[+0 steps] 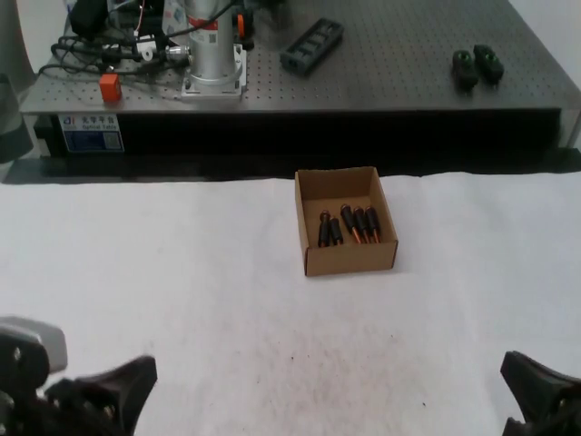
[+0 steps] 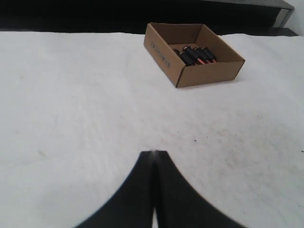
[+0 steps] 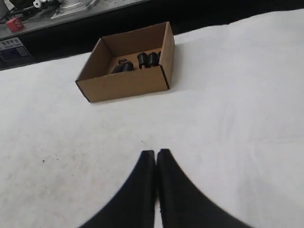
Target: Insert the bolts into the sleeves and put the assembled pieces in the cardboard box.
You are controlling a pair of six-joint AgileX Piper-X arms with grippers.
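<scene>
The left tool (image 2: 153,156) sits low over the worktop (image 2: 71,118), its two black fingers pressed together with nothing between them. The right tool (image 3: 156,154) is likewise clenched on nothing. In the high view they sit at the near corners, the left tool (image 1: 136,377) and the right tool (image 1: 517,372), well apart from each other.

Ahead of both, about midway across the white-covered worktop (image 1: 163,272), stands the cardboard box (image 1: 349,257), top open. Five assembled pieces (image 1: 360,223), black with orange showing, lie on its floor: two together on one side, three side by side on the other. The left wrist view shows them just behind the near wall of the box (image 2: 209,73). The right wrist view shows their dark ends over the near wall of the box (image 3: 126,85).

One side wall of the box carries dark print, too small to read.

White cover spreads wide to the left, right and front of the box, which stands well apart from both tools. Its far edge meets a dark strip below a holed metal plate (image 1: 381,73). That plate carries a metal post (image 1: 213,45), a small orange block (image 1: 110,87), a black tray (image 1: 311,45) and two small dark parts (image 1: 477,65). A label (image 1: 89,130) on its front cannot be read.
</scene>
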